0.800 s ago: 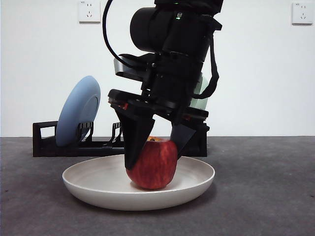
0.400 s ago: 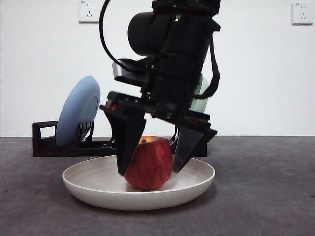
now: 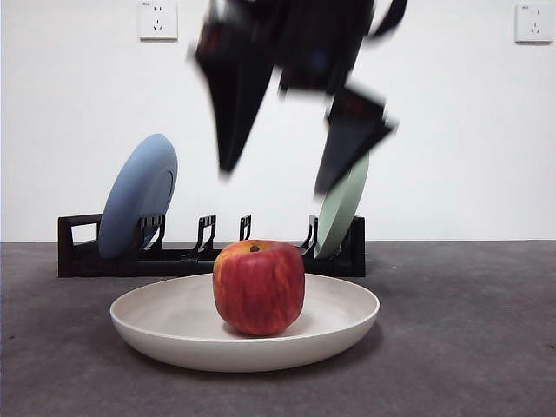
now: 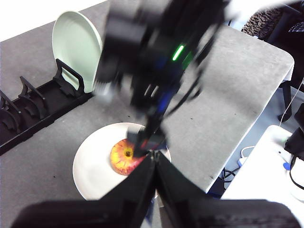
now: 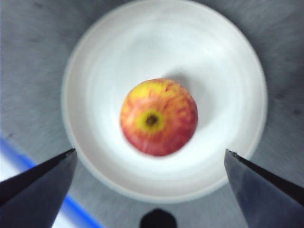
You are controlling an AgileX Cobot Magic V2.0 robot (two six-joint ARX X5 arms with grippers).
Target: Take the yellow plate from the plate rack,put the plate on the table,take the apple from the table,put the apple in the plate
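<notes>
A dark grey mottled bench (image 3: 469, 347) is seen under a plain white wall (image 3: 460, 130) fitted with two sockets (image 3: 158, 19). In the left wrist view the bench's rounded corner and floor clutter beyond its edge are visible.

The rack (image 3: 78, 252) is set along the back of the bench, with a blue plate (image 3: 137, 195) leaned in the handle end and a green plate (image 3: 341, 208) stood at the other end. The yellow plate (image 3: 174, 326) is laid flat on the bench in front of the rack. The apple (image 3: 259, 287) is sat upright in the middle of the plate, stem up, and is touched by nothing.

The right claw (image 3: 278, 178) is blurred and hung well above the apple; its jaws are spread wide and nothing is held. In the right wrist view the apple (image 5: 159, 116) is centred between the two jaw tips, well apart from both.

The left claw (image 4: 154, 159) is held high to the side, its jaws pressed together with nothing between them, and the plate and apple are seen far below it.
</notes>
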